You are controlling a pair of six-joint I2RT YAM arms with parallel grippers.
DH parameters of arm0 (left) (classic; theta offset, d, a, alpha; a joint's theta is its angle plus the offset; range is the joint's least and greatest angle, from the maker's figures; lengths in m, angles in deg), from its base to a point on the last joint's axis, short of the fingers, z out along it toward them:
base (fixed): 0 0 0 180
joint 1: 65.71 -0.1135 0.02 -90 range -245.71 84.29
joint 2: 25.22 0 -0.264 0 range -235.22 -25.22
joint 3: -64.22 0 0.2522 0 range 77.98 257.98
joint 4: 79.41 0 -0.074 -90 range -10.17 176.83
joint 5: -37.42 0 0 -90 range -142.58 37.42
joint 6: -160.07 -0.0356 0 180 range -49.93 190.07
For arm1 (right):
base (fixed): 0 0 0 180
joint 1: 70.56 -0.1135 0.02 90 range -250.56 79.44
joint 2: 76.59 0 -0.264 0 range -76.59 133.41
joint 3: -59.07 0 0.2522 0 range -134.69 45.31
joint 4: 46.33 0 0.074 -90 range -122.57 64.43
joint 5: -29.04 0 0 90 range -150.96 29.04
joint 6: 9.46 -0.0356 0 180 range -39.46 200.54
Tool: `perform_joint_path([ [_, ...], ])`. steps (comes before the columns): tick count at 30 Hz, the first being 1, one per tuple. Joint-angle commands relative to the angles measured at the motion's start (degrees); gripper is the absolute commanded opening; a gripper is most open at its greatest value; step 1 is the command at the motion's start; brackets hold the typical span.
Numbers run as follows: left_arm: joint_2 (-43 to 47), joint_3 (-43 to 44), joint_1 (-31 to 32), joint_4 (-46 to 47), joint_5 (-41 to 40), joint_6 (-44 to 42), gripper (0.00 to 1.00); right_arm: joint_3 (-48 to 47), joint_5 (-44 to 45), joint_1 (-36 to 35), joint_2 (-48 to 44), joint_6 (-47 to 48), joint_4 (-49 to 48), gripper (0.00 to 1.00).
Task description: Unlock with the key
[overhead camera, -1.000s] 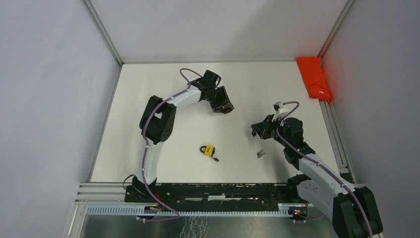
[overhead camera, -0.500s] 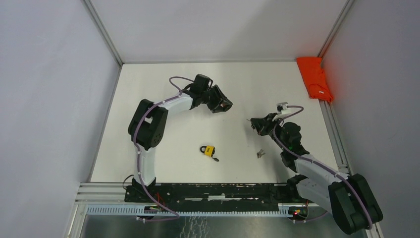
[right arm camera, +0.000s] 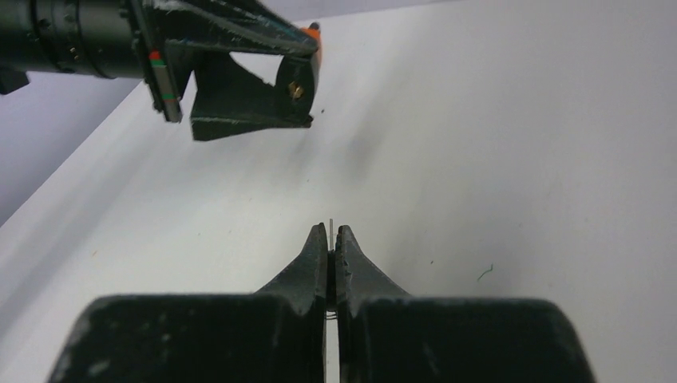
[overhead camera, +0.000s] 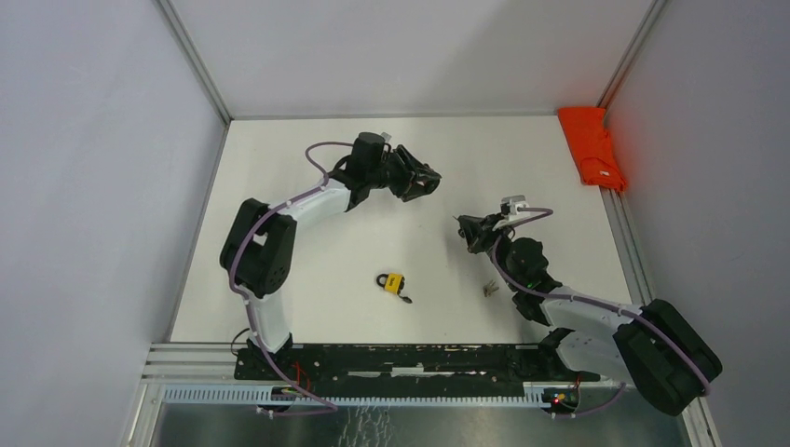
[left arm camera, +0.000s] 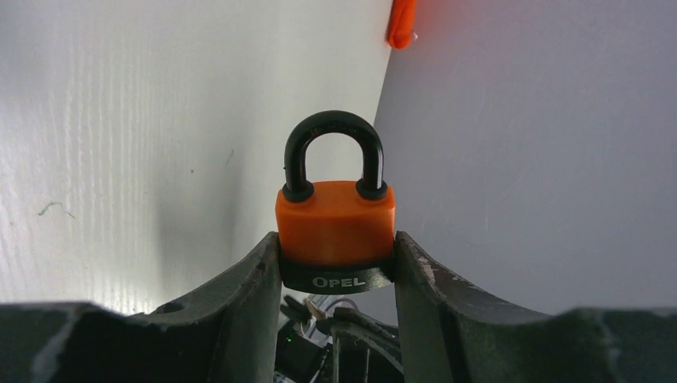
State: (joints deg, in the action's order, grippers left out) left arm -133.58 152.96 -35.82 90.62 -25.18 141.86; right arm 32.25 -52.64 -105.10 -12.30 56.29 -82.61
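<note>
My left gripper [overhead camera: 426,179] is shut on an orange padlock [left arm camera: 335,222] with a black shackle and black base. It holds the padlock above the table, pointing right. The right wrist view shows the left gripper [right arm camera: 263,76] ahead with the padlock's brass keyhole [right arm camera: 296,90] facing me. My right gripper [overhead camera: 464,226] is shut on a thin key [right arm camera: 330,227], seen edge-on, whose tip just pokes out past the fingertips [right arm camera: 315,239]. The key tip is a short way from the keyhole, below and to its right.
A yellow padlock [overhead camera: 393,281] with a key in it lies at the table's near middle. A small loose key bunch [overhead camera: 489,288] lies to its right. An orange cloth [overhead camera: 592,147] sits at the far right edge and shows in the left wrist view [left arm camera: 401,22].
The left gripper has turned and shifted to point right towards the right gripper. The right gripper has moved left and further out towards it, still holding the key.
</note>
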Motion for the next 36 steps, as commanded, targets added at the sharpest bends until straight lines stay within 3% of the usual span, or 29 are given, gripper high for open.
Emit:
perform_joint_path([
  [1,5.67,-0.91,0.57,4.20,1.47,4.49,0.02,-3.42,8.31,-2.49,1.97,5.13,-8.89,0.00],
  [15,8.01,-4.13,1.32,6.94,1.82,7.22,0.02,-7.22,18.65,-9.82,8.62,9.94,-19.39,0.00],
  [36,7.39,-6.13,1.58,11.65,4.48,10.00,0.02,-11.46,21.14,-12.39,14.92,9.78,-22.89,0.00],
])
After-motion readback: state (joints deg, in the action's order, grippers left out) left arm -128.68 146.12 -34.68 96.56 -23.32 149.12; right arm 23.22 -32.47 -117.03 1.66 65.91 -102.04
